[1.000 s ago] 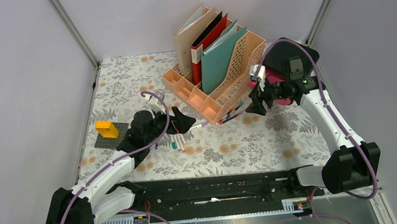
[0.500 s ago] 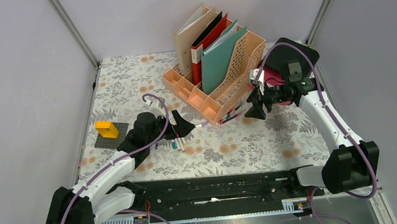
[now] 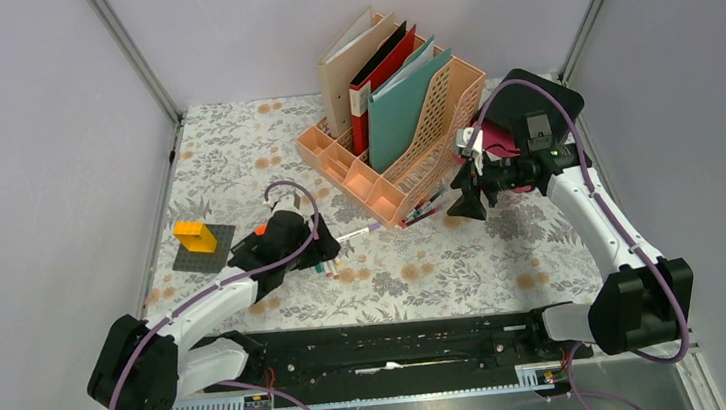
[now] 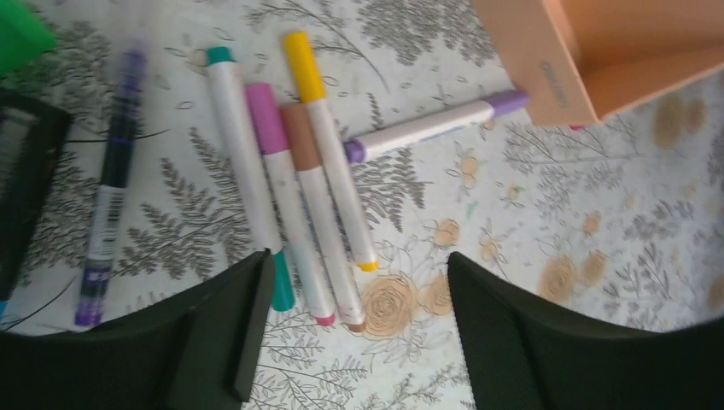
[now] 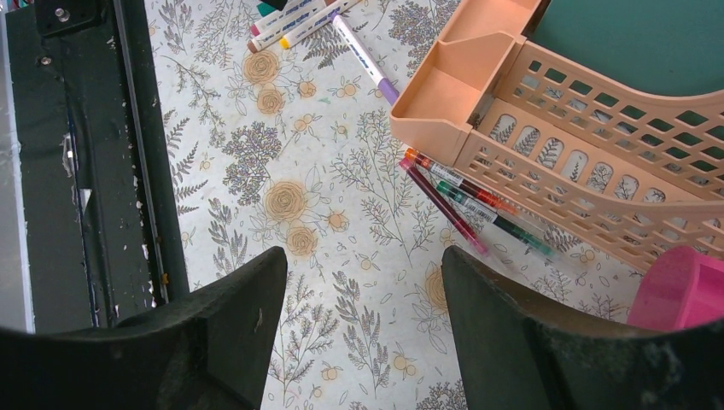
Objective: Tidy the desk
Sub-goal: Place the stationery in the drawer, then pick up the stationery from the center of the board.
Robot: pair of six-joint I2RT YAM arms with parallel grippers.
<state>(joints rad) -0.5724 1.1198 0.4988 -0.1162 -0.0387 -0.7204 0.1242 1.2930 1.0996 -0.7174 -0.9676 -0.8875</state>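
Seemingly, the desk (image 3: 223, 148) lies flat, its long axis running left-right.

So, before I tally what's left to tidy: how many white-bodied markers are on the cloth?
5. Four lie side by side: teal marker, pink marker, brown marker, yellow marker. The purple marker lies crosswise, its end by the rack. Others may be hidden under the arms.

Dark pen (image 4: 109, 184) (far left) looks blurred.
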